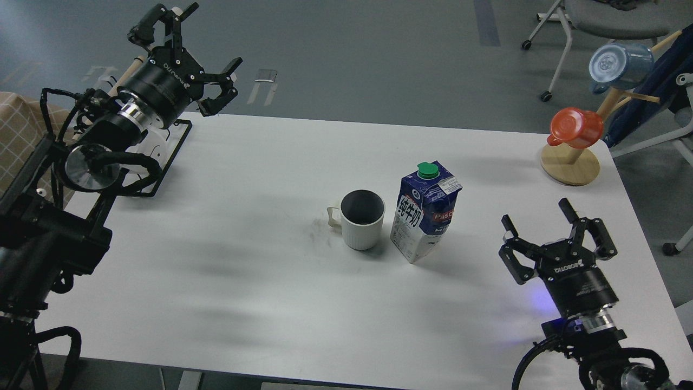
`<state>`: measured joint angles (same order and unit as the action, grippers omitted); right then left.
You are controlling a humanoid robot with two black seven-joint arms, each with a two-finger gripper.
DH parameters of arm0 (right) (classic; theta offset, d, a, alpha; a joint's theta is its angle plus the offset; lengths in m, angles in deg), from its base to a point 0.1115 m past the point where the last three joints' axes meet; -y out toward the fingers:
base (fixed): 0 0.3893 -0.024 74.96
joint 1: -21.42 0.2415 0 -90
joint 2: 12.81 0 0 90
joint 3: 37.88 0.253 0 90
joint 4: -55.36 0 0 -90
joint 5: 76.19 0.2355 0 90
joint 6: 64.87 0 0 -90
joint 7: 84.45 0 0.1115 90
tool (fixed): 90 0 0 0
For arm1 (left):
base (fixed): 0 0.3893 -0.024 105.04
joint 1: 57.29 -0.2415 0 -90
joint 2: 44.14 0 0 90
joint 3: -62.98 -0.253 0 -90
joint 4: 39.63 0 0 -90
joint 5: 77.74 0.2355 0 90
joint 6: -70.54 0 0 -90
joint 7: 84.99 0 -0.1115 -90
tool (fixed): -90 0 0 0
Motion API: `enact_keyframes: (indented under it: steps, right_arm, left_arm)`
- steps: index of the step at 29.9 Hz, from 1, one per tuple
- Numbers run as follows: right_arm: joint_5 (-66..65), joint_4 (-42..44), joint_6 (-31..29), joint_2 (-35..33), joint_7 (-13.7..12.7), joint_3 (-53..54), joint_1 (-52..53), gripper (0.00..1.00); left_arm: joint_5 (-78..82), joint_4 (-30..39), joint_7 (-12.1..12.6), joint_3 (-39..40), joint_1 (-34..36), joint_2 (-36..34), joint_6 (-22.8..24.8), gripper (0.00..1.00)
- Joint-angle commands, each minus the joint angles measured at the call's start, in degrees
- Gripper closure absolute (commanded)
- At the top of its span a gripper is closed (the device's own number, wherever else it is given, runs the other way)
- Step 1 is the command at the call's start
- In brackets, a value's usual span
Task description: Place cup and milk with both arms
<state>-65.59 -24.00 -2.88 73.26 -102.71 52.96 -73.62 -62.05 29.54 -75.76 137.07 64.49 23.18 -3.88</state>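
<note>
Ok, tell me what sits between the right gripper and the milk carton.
Nothing: in the head view only bare white table lies between the open right gripper and the milk carton. The cup stands on the carton's other side.

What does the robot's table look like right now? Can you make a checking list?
Surface: white table, faint dark smudge left of the mug.
Job's things: ribbed cream mug and blue-white milk carton, upright, side by side mid-table.
Clutter: wooden cup stand holding an orange-red cup and pale blue cup; black frame at the left edge.
Grippers: left gripper and right gripper, jaws open, empty.
Cables: black cables along the left arm.
Surroundings: grey floor, wheeled chair.
</note>
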Motion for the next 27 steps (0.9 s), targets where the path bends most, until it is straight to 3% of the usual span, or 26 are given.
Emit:
enact_keyframes:
  steps: [1,5,9,15,17,21,24,27]
  right_arm:
    - [-0.7,1.0,0.0,-5.0,0.2,1.4,11.1,0.0]
    - [-3.6,6.3,0.0,-8.5,0.2,2.0,22.0,0.0]
    - [-17.0,20.9,0.0,-11.2,0.3,1.9,39.6,0.0]
    - [-23.5,31.9,0.0,-12.4,0.6,1.8,54.3,0.0]
    - [-24.2,32.9,0.0,-13.0,0.6,1.8,56.4,0.0]
    - [-24.1,33.3,0.0,-13.6,0.6,1.8,61.9,0.0]
    - [-24.1,33.0,0.0,-13.6,0.6,1.8,62.3,0.0]
    - [-24.2,31.4,0.0,-13.6,0.6,1.8,62.0,0.0]
  left_arm:
    - [0.0,-0.1,0.0,0.0,1.3,-0.2,0.1,0.02]
    - [0.2,-0.2,0.0,0.0,2.6,-0.4,0.2,0.02]
    - [0.2,-0.3,0.0,0.0,3.9,-0.4,0.9,0.02]
    - [1.6,-2.1,-0.2,0.0,7.3,-0.4,0.9,0.02]
    - [2.4,-2.8,-1.4,0.0,7.9,-0.5,0.9,0.02]
    - [7.8,-2.8,-10.4,-0.2,9.2,-0.6,3.8,0.02]
    - [9.1,-3.6,-10.5,-0.3,10.9,-0.4,3.1,0.02]
    - [8.7,-9.6,-10.5,-1.0,15.8,-0.4,2.3,0.02]
